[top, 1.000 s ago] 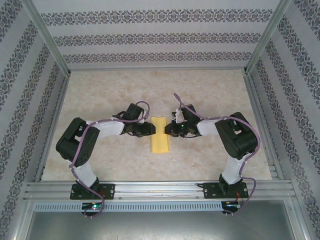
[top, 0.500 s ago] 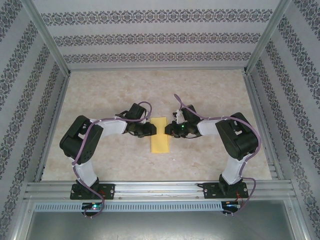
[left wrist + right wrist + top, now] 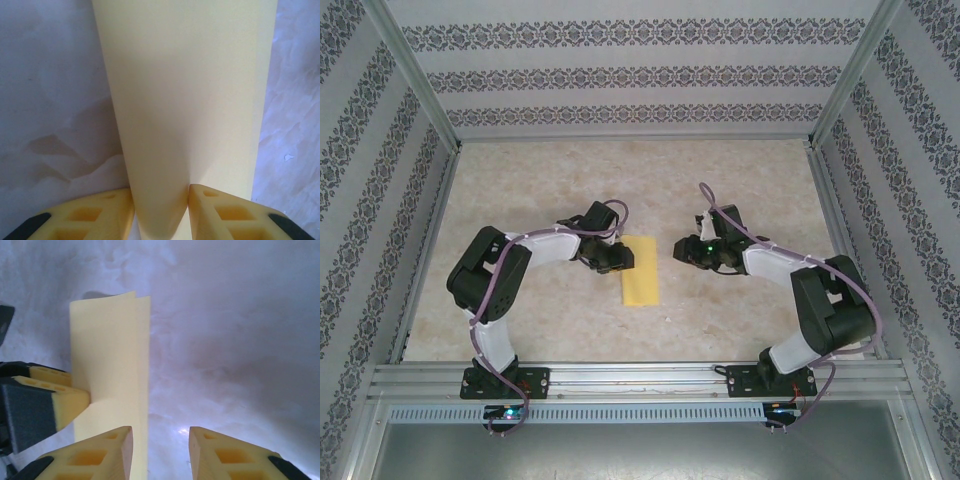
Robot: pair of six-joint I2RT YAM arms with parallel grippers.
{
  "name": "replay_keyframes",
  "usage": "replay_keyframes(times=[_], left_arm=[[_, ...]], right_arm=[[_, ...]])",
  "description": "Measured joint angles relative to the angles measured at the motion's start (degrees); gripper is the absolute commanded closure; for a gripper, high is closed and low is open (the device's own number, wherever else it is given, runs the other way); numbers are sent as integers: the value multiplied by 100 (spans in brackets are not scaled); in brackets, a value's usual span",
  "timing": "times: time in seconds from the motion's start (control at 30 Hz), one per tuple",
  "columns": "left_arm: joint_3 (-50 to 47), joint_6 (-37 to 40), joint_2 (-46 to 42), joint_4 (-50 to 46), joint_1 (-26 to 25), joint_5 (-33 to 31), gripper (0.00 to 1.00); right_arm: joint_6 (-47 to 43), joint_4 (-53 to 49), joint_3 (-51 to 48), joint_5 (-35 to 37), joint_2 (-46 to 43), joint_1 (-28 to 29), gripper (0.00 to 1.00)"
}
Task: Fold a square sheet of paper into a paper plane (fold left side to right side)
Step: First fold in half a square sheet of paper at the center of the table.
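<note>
The square sheet of paper [image 3: 640, 272] lies on the table as a narrow yellow rectangle, long side running away from the arms. My left gripper [image 3: 623, 257] sits at its upper left edge. In the left wrist view the yellow fingers [image 3: 105, 212] stand a little apart, and the paper [image 3: 190, 90] fills the gap between them. My right gripper [image 3: 678, 250] hovers to the right of the sheet, apart from it. Its jaws [image 3: 161, 432] are open over bare table, with the paper [image 3: 112, 350] beside the left finger. The left gripper's finger [image 3: 65, 400] rests on the sheet's left edge.
The marbled tabletop [image 3: 740, 190] is boxed in by patterned walls and metal posts. An aluminium rail [image 3: 640, 378] carrying both arm bases runs along the near edge. A tiny white speck [image 3: 665, 318] lies near the paper's lower right corner.
My right gripper has let go and pulled back to the right, off the paper. The left gripper has stayed at the sheet's left edge, edging slightly further onto it.
</note>
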Motion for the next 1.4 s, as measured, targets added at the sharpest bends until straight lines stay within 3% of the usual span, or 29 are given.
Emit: replay_keyframes(times=[0.27,1.4], left_arm=[[282,125,133,-365,-94,-138,58],[721,214,413,-918,-197,-330,56]], right_arm=[[-109,-149,-74,74,-61,-83,65],[-129,-151,-140,68,-61,-81,64]])
